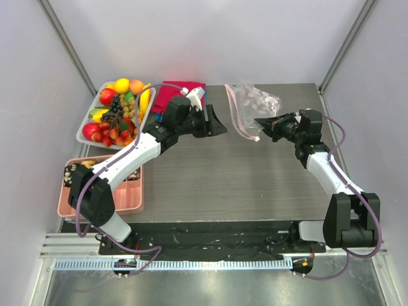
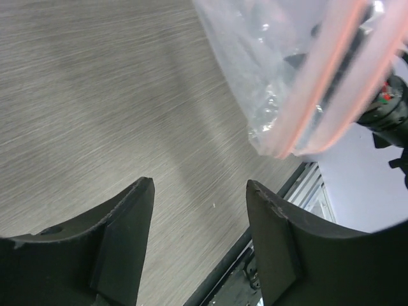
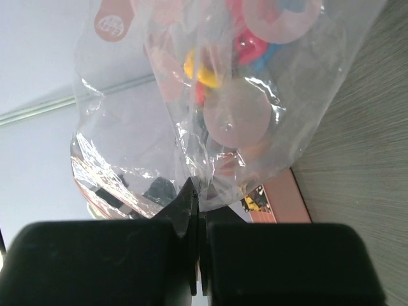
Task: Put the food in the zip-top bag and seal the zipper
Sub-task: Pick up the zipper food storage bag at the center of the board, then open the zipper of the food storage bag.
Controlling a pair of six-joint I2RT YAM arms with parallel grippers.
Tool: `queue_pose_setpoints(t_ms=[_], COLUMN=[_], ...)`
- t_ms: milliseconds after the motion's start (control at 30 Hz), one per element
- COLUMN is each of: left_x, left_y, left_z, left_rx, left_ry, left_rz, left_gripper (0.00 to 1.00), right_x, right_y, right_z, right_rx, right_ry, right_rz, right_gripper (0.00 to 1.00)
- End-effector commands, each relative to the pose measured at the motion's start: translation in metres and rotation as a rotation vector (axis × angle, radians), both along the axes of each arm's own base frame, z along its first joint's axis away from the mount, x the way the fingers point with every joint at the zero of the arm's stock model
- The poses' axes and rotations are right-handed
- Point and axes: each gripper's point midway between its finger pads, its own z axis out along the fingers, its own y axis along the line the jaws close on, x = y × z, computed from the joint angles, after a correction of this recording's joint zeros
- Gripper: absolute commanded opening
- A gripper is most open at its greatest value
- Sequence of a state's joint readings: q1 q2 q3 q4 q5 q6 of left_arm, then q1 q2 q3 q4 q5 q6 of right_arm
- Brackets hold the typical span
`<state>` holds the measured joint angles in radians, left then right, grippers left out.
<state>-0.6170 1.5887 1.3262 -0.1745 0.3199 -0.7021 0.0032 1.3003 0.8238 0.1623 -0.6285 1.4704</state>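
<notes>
The clear zip-top bag [image 1: 252, 105] with pink dots hangs in the air over the table's back right. Its pink zipper strip [image 1: 241, 125] runs along its left edge. My right gripper [image 1: 261, 125] is shut on the bag's near edge; in the right wrist view the plastic [image 3: 229, 115] bunches up from the closed fingertips. My left gripper [image 1: 217, 121] is open and empty, just left of the bag's mouth; the left wrist view shows the zipper strip [image 2: 331, 83] ahead of it. The toy food [image 1: 116, 111] is piled in a white tray [image 1: 83, 135] at the back left.
A red folded cloth [image 1: 172, 95] lies behind the left gripper. A pink divided tray [image 1: 127, 197] stands at the table's left front, holding a few small items. Grey walls close in both sides.
</notes>
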Motion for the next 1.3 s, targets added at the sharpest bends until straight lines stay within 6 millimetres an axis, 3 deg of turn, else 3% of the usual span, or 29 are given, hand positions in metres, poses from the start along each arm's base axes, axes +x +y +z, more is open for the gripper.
queue_pose_setpoints(t_ms=[0,200,533,700,900,1167,1200,1267], left_x=[0.005,-0.003,0.022,0.027,0.036,0.035,0.034,0.031], left_y=[-0.009,-0.011,-0.019,-0.024,-0.022,-0.026,-0.025,-0.026], left_z=[0.048,0.057,0.057,0.049,0.035,0.019,0.014,0.009], left_rx=[-0.095,-0.085,-0.040,-0.018,0.022,0.034,0.041,0.040], left_ry=[-0.101,-0.166,-0.173,-0.166,-0.144,-0.102,-0.091,-0.069], left_rz=[0.017,0.001,0.065,0.078,0.116,0.114,0.115,0.106], left_gripper=[0.61,0.58,0.56,0.54,0.45,0.45,0.43,0.26], right_x=[-0.002,-0.004,-0.008,-0.011,-0.013,-0.016,-0.015,-0.015], right_y=[-0.009,0.000,0.006,0.010,0.012,0.014,0.014,0.014], right_z=[-0.005,-0.012,-0.014,-0.011,-0.004,-0.007,-0.006,-0.008], right_rx=[-0.045,-0.075,-0.081,-0.078,-0.075,-0.084,-0.083,-0.084], right_ry=[0.006,0.018,0.015,0.001,-0.026,-0.026,-0.030,-0.030], right_rz=[-0.051,-0.030,-0.011,0.001,0.009,0.014,0.013,0.012], right_gripper=[0.01,0.01,0.01,0.01,0.01,0.01,0.01,0.01])
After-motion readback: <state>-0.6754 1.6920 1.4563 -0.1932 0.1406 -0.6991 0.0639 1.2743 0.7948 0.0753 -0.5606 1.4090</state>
